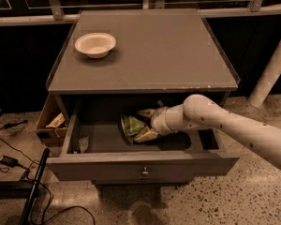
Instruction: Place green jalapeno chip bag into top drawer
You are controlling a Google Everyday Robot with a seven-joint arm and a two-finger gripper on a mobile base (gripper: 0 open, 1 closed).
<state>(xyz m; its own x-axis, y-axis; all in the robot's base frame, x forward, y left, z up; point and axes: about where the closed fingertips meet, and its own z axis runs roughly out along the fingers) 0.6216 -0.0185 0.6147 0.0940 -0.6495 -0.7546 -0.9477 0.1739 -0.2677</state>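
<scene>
The top drawer (140, 168) is pulled out, with a small round knob on its grey front panel. The green jalapeno chip bag (130, 125) is inside it, left of the middle, low over the drawer floor. My gripper (144, 124) reaches into the drawer from the right. One finger is above the bag's right end and one below it, and they are opening to let go of the bag. My white arm (225, 125) crosses the drawer's right half.
A white round bowl (95, 44) sits on the cabinet top at the back left. A small brown cardboard box (50, 123) stands left of the drawer. Cables (9, 163) and a dark bar lie on the floor at the left. A white post stands at the right.
</scene>
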